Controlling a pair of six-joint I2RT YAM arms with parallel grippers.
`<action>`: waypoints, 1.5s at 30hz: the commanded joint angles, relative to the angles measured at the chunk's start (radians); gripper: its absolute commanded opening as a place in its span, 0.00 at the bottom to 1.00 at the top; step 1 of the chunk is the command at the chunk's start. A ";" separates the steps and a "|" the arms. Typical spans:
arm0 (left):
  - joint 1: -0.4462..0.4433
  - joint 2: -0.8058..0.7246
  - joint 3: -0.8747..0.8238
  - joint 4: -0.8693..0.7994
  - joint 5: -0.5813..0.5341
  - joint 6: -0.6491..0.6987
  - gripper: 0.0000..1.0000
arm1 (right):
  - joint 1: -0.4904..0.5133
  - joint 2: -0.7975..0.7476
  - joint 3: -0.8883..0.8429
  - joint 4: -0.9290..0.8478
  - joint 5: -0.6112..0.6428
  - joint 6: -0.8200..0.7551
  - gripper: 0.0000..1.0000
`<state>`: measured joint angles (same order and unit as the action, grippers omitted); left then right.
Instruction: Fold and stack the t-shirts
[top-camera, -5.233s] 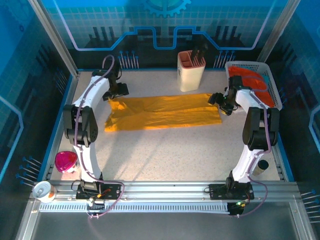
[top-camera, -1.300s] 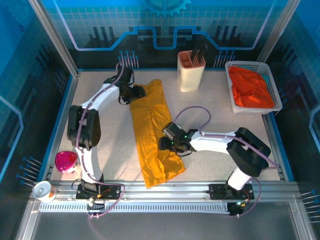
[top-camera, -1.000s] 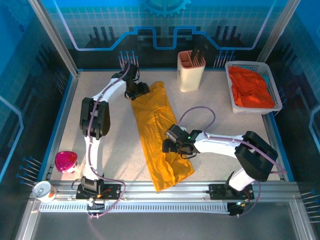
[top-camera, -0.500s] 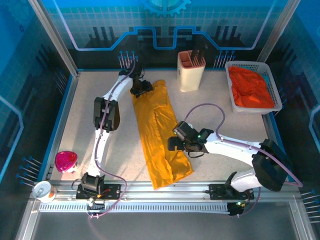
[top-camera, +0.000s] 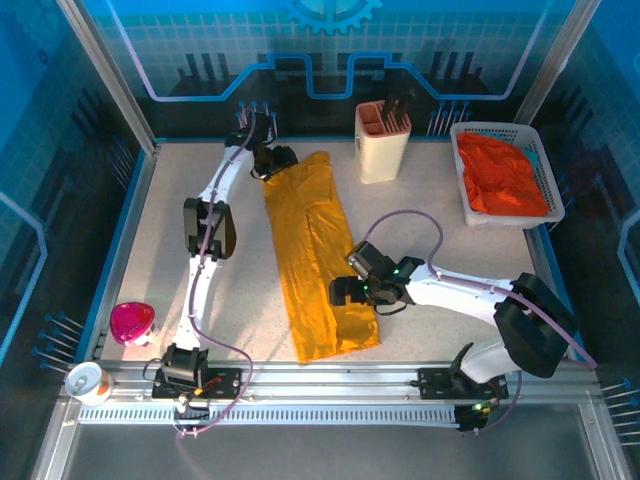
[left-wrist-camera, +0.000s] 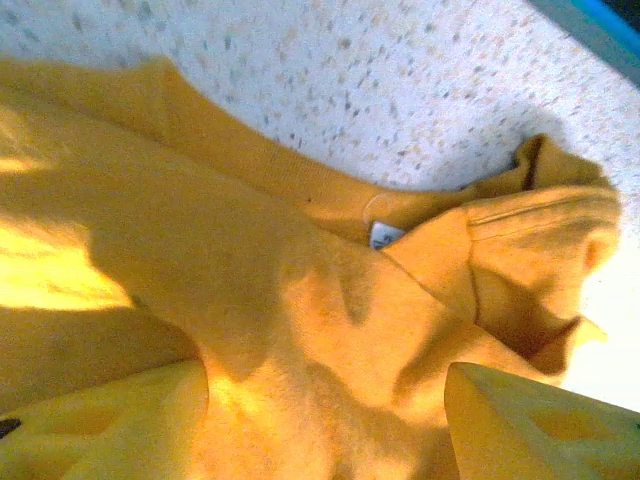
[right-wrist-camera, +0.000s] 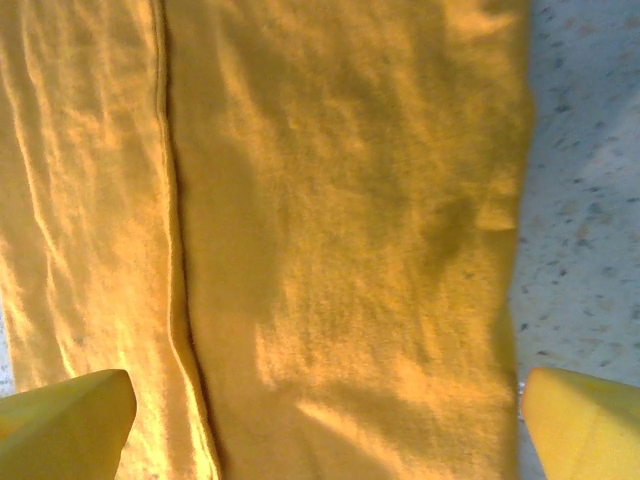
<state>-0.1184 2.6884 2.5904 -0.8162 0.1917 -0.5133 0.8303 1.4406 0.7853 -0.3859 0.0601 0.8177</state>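
- The mustard-yellow t-shirt (top-camera: 315, 250) lies as a long, narrow strip of soft cloth down the middle of the top view. It runs from the upper centre to the lower centre of the speckled table (top-camera: 250, 300), and its lower end is broader and slightly rumpled.
- The left gripper (top-camera: 272, 162) sits at the strip's upper end, near the upper left of the top view.
- In the left wrist view its two blunt yellow fingers (left-wrist-camera: 540, 425) stand well apart at the bottom corners, clasping nothing. The cloth lies under and between them.
- That view also shows the ribbed collar (left-wrist-camera: 300, 190) curving across the fleecy fabric, a small white label (left-wrist-camera: 383, 235) inside it, and a bunched fold at the right.
- The right gripper (top-camera: 342, 292) hovers over the lower right edge of the strip, just below the centre of the top view.
- In the right wrist view its yellow fingertips (right-wrist-camera: 60, 420) are spread to the bottom corners and hold nothing. Between them the cloth is flat and faintly nubbly, and a straight lengthwise seam or fold line (right-wrist-camera: 170, 250) runs down the left part.
- The orange-red t-shirt (top-camera: 500, 180) lies crumpled in a white mesh basket (top-camera: 495, 127) at the upper right.
- A cream rectangular holder (top-camera: 380, 150) with dark utensils stands at the upper centre, near the yellow shirt's top but apart from it.
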 joint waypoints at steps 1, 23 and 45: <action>0.013 -0.175 -0.031 0.000 0.008 0.070 0.65 | 0.020 0.009 -0.022 0.035 -0.065 -0.007 0.97; -0.327 -1.323 -1.757 0.250 0.055 -0.225 0.56 | -0.079 -0.185 -0.170 -0.182 -0.237 -0.028 0.50; -0.933 -1.613 -2.140 0.375 -0.069 -0.865 0.42 | -0.084 -0.285 -0.283 -0.215 -0.270 0.021 0.48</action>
<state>-1.0180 1.0447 0.4587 -0.5167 0.1650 -1.2705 0.7551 1.1667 0.5255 -0.6067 -0.1741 0.8150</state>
